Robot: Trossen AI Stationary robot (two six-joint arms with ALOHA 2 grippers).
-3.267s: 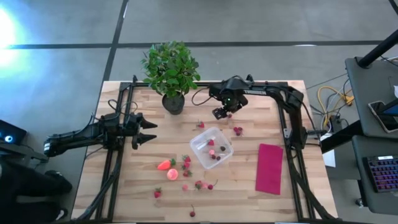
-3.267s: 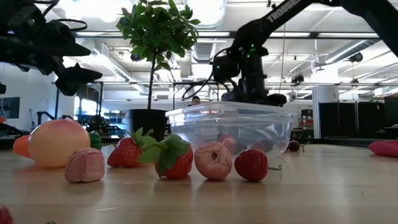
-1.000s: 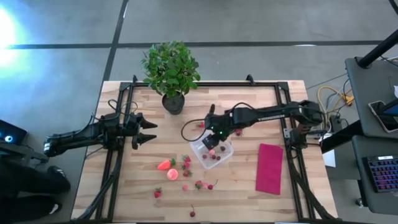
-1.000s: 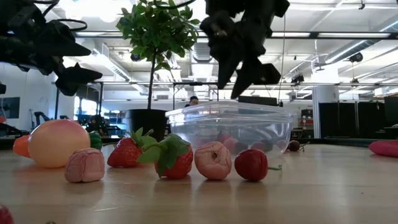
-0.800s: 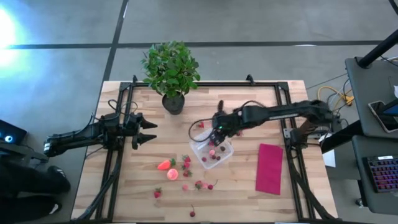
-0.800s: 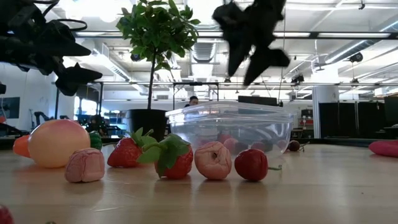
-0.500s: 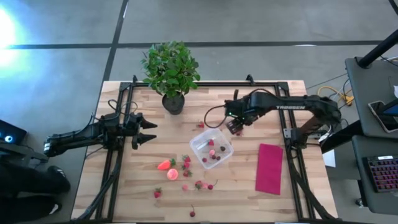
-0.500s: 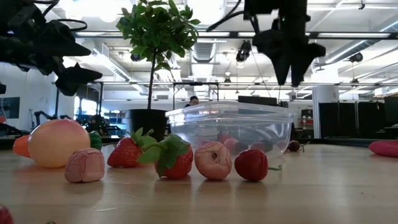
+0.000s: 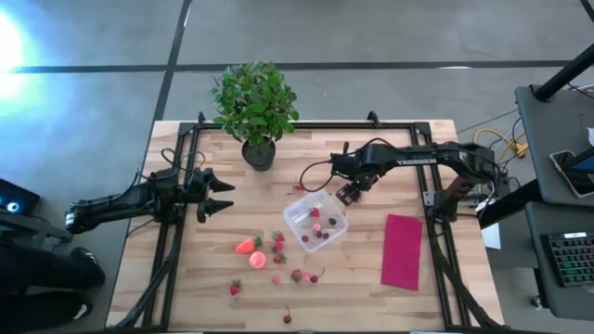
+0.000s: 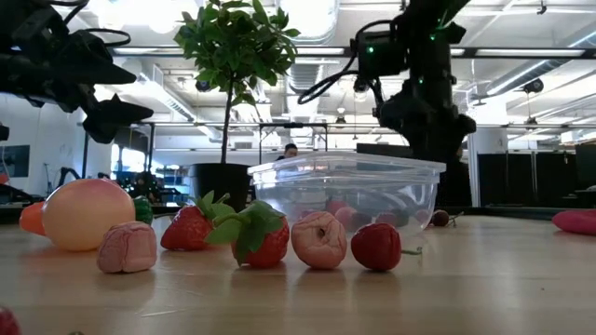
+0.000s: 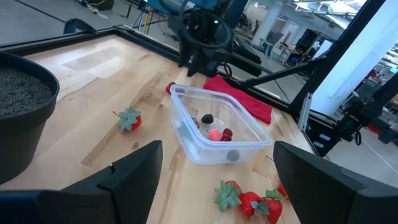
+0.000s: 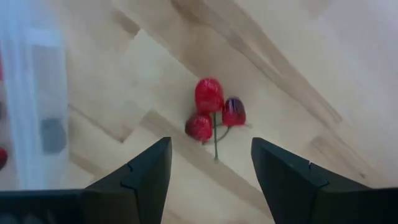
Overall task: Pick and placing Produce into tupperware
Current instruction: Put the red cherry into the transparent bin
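1. Right gripper (image 9: 351, 192) is hovering with its fingers spread and empty, directly above a small cluster of red berries (image 12: 212, 112) lying on the wooden table (image 9: 390, 148), just beside the far-right edge of the tupperware (image 9: 315, 221).
2. Judging from the right wrist view, the cluster is sitting between the two finger lines, slightly toward one finger; the next move likely calls for centring over the berries before descending.
3. Stems are joining the berries, so closing on the middle of the cluster, not on one berry's edge, is probably the safer grasp; a pinch on a single berry could let the others swing or drop.
4. Descent should be stopping short of hard table contact, and the nearer finger should be kept off the container wall (image 12: 34, 93), which is showing close to the cluster.
5. Tupperware is standing upright and lidless near the table's middle, holding several small red pieces (image 11: 215, 133) on its floor.
6. Remaining produce (image 9: 276, 255) is lying loose on the table in front of the container: a strawberry (image 9: 246, 246), a round pink-orange fruit (image 9: 258, 260) and scattered berries.
7. Left gripper (image 9: 220, 196) is waiting with its fingers apart and empty at the table's left side, well apart from the container.
8. Potted plant (image 9: 255, 104) and magenta cloth (image 9: 403, 250) are standing clear of the work.
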